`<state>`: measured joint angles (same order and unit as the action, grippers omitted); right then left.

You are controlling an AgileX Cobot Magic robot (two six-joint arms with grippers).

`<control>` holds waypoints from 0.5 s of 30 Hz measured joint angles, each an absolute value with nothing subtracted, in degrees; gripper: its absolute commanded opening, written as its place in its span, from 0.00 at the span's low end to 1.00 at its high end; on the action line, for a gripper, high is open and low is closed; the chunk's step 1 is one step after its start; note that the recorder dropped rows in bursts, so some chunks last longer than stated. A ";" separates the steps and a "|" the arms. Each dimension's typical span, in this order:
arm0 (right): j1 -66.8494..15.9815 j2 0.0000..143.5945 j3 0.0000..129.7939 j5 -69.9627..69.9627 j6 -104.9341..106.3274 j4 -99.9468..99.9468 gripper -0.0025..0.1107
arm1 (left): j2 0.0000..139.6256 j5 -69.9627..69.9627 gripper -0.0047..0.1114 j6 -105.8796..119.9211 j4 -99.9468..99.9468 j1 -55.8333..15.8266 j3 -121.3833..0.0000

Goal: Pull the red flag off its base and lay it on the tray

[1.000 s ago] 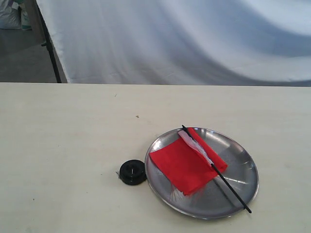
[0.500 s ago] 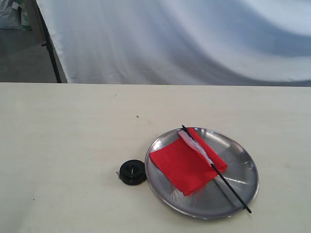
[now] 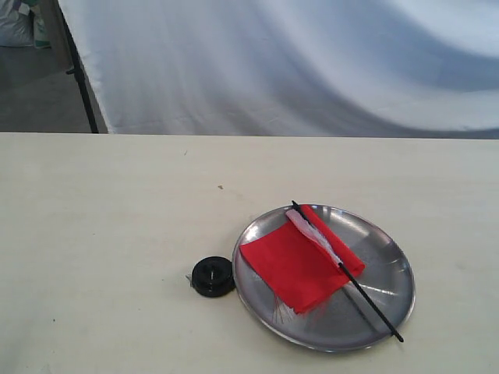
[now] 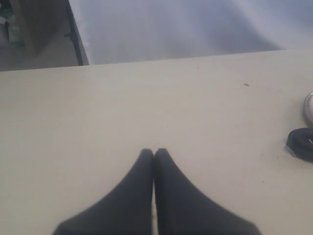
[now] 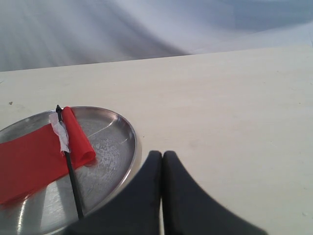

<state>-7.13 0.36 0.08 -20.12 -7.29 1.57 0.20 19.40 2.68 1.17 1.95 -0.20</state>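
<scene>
left jaws: the left gripper [image 4: 154, 152], with dark tapered fingers, has them pressed together with no gap, gripping nothing, over bare table
right jaws: the right gripper [image 5: 162, 154] has its fingers pressed together too, gripping nothing, its tips just beside the tray's rim
flag position: the small red cloth flag on a thin black pole [image 3: 300, 265] lies flat in the round shiny steel tray [image 3: 382, 257]
flag axis: in the exterior view the pole runs diagonally, cloth end far-left, bare end near-right reaching the rim; whitish tape runs along the pole by the cloth
base: the small round black plastic base [image 3: 212, 276] sits on the table just left of the tray, nothing standing in it
surroundings: pale cream table [image 3: 117, 234]; white draped backdrop cloth [image 3: 312, 62] behind it; a black stand leg [image 3: 78, 70] at far left
obstacles: the black base lies between the left gripper and the tray; nothing lies between the right gripper and the tray
</scene>
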 measured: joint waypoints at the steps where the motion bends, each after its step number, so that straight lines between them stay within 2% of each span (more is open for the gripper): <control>1: -7.13 0.36 0.08 -20.12 -7.29 1.57 0.02 | 0.20 19.55 0.04 2.68 1.17 1.95 -0.20; 15: -7.13 0.36 0.08 -20.12 -7.29 1.57 0.02 | 0.20 19.82 0.04 2.59 1.17 2.65 -0.20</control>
